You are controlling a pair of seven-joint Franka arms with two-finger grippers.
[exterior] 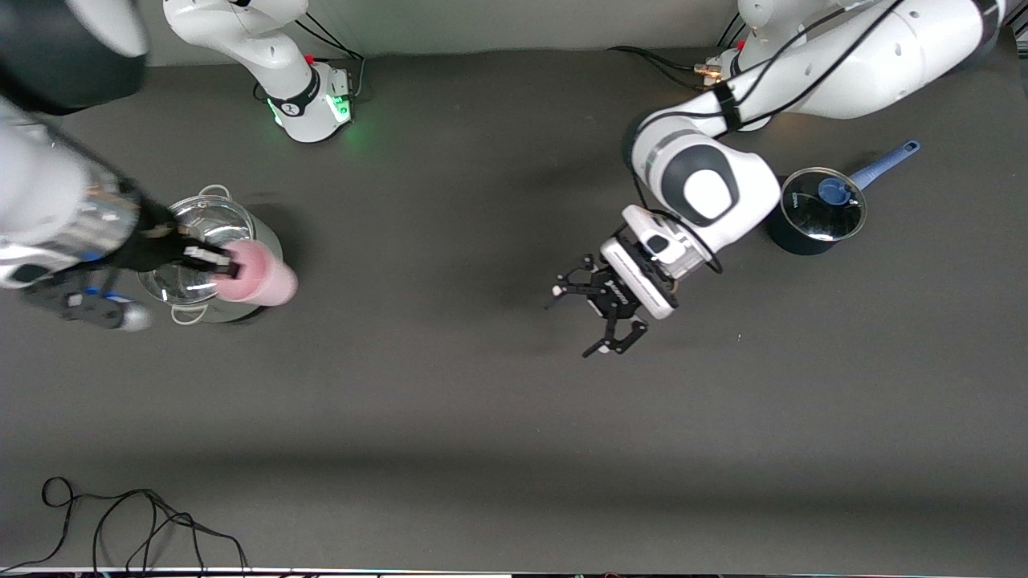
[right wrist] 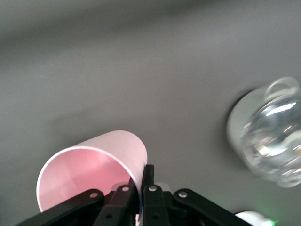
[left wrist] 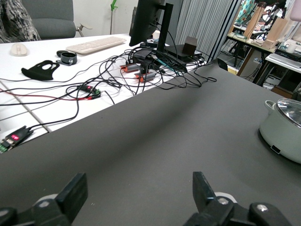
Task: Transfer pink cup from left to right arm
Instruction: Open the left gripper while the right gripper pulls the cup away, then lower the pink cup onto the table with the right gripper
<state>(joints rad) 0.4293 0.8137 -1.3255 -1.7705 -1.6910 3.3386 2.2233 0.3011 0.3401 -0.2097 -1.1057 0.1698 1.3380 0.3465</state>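
Observation:
The pink cup (exterior: 263,276) hangs in the air, tipped on its side, beside and partly over a lidded pot at the right arm's end of the table. My right gripper (exterior: 220,263) is shut on the cup's rim. In the right wrist view one finger is inside the cup (right wrist: 94,162) and the other outside, where the right gripper (right wrist: 144,182) pinches the wall. My left gripper (exterior: 573,325) is open and holds nothing, high over the middle of the table. The left wrist view shows only bare mat between the fingers of the left gripper (left wrist: 138,188).
A pale pot with a glass lid (exterior: 193,315) stands under the right gripper; the same pot (left wrist: 282,139) shows in the left wrist view. A dark saucepan with a blue handle (exterior: 817,210) sits by the left arm's base. A black cable (exterior: 120,514) lies near the table's front edge.

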